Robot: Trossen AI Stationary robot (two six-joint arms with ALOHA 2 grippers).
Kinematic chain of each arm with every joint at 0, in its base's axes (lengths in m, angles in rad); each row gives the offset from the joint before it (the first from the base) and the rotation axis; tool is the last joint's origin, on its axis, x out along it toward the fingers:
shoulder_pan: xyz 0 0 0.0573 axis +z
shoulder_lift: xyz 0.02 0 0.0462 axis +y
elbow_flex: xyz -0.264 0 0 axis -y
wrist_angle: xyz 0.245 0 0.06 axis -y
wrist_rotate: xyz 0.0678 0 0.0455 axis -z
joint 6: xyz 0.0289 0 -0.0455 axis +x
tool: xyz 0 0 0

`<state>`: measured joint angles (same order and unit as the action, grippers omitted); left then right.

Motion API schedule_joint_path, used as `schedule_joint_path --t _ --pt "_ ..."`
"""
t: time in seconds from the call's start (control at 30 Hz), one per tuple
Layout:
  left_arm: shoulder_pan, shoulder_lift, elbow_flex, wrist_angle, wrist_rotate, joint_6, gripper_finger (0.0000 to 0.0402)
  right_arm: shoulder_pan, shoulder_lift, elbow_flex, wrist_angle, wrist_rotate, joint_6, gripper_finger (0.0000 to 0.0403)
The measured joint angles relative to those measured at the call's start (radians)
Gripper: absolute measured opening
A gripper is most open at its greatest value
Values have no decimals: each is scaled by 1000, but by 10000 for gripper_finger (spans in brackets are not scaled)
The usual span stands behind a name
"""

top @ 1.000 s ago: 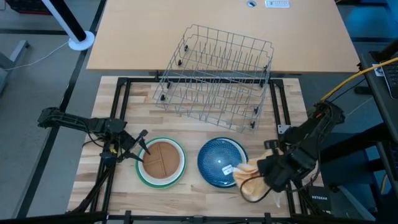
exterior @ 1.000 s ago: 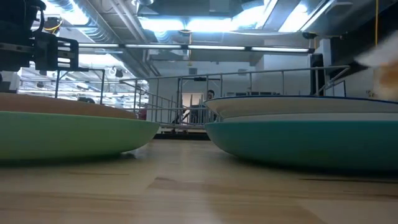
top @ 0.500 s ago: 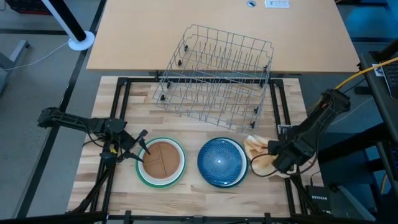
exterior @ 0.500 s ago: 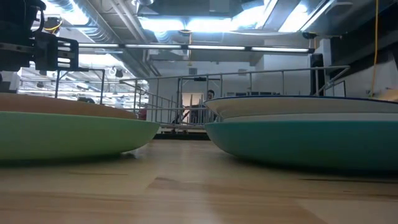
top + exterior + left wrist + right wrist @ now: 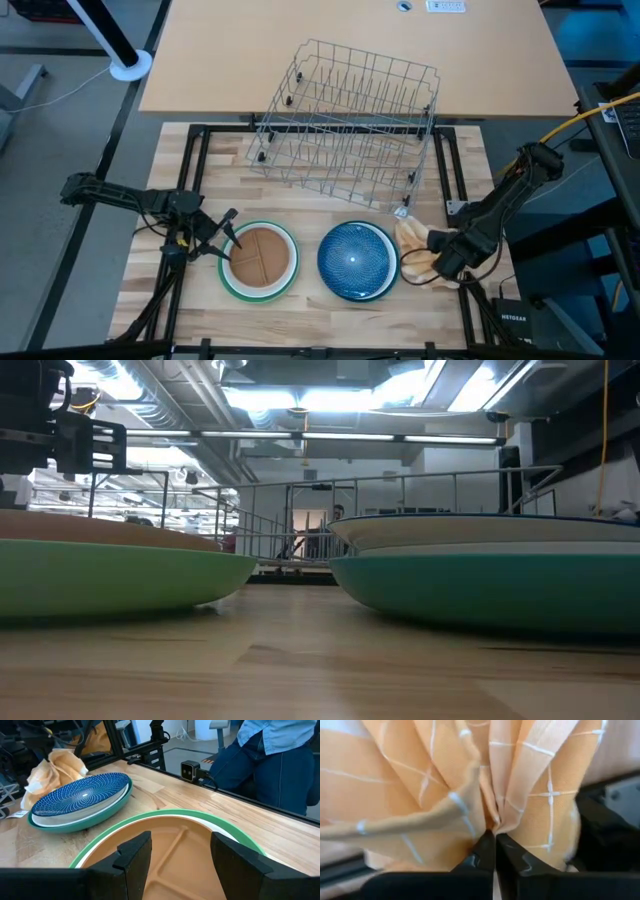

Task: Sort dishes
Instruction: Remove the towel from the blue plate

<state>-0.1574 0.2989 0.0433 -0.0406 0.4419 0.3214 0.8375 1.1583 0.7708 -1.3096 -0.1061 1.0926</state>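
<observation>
right hand (image 5: 432,262) pinches the yellow cloth (image 5: 415,250) beside the blue stack (image 5: 355,262); left hand (image 5: 228,236) gapes wide at the brown plate (image 5: 263,256). rack (image 5: 350,120) empty, sorting barely begun.

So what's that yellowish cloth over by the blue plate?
The cloth is soft orange-yellow fabric with thin pale checked lines, bunched into folds. The right hand is shut on it, pinching a gathered fold. It sits on the wooden table just right of the blue patterned plate, near the wire rack's corner.
</observation>
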Motion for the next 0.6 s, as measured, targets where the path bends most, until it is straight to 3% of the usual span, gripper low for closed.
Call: schedule_joint_path --t 0.37,0.6 --pt "0 0 0 0 0 0 193 0 0 0 -11 -21 26 106" --pt "0 0 0 0 0 0 193 0 0 4 -30 -222 93 177"
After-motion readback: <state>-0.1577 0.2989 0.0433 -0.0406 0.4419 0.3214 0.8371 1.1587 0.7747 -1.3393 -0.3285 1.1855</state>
